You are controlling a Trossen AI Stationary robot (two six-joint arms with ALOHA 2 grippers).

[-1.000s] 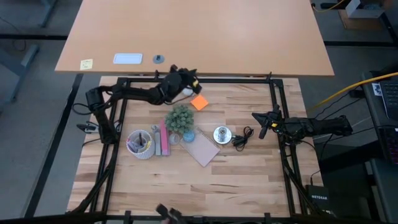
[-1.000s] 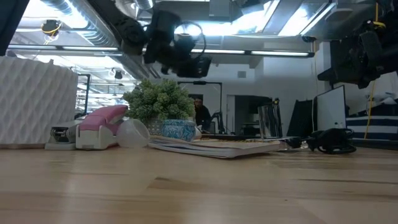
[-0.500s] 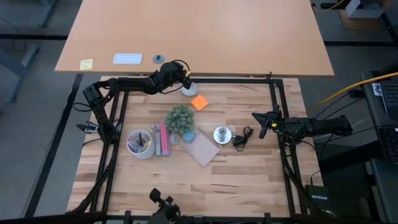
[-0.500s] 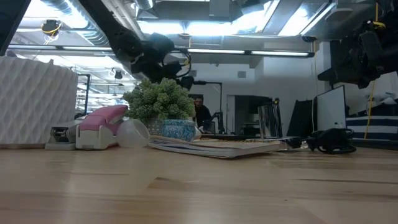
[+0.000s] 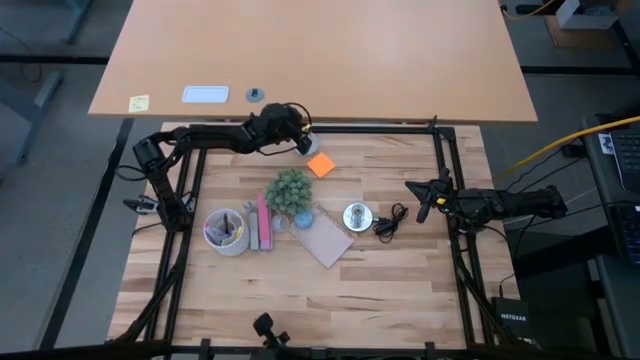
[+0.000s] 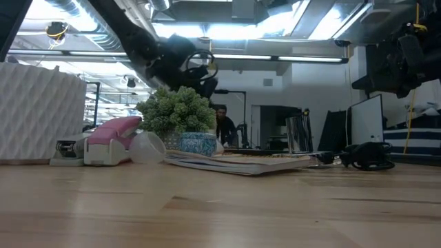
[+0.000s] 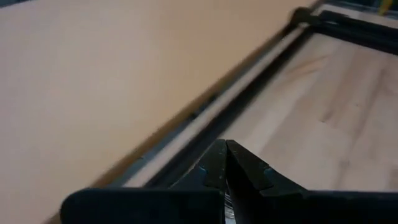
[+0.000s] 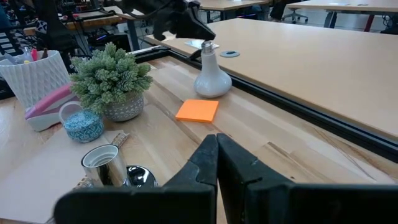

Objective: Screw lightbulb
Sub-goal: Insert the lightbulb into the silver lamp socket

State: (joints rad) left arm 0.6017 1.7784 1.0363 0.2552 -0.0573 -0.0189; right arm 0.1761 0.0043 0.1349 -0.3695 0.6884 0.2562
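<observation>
The lightbulb (image 8: 212,78) stands on its frosted globe at the table's far edge, screw base (image 8: 209,47) pointing up; it also shows in the high view (image 5: 304,147). My left gripper (image 5: 299,124) is shut and slants down just above that base, coming from the left. In its own wrist view (image 7: 224,148) the shut fingers show the frame rail and bare wood beyond them, and a bit of the bulb's silver screw threads peeking out beside them. The shiny silver socket (image 5: 356,216) with its black cord (image 5: 388,223) lies mid-table. My right gripper (image 5: 424,204) waits shut at the right edge. My left gripper has its shut fingertips (image 8: 205,36) right at the top of the bulb's screw base (image 8: 209,46), slanting down from the table's left. Whether they touch it, I cannot tell. The bulb stands by itself on its globe.
An orange sticky pad (image 5: 320,165) lies just near of the bulb. A potted plant (image 5: 289,190), a blue dish (image 5: 303,218), a pink stapler (image 5: 262,222), a white pen cup (image 5: 226,232) and a notebook (image 5: 326,241) crowd mid-table. A black frame rail (image 5: 380,129) runs along the far edge.
My left gripper, shut all along, has swung off the bulb toward the far edge, turned about its wrist and sunk a little, then come back toward the bulb's top. The bulb, partly covered a second ago, still stands partly covered in the same spot.
</observation>
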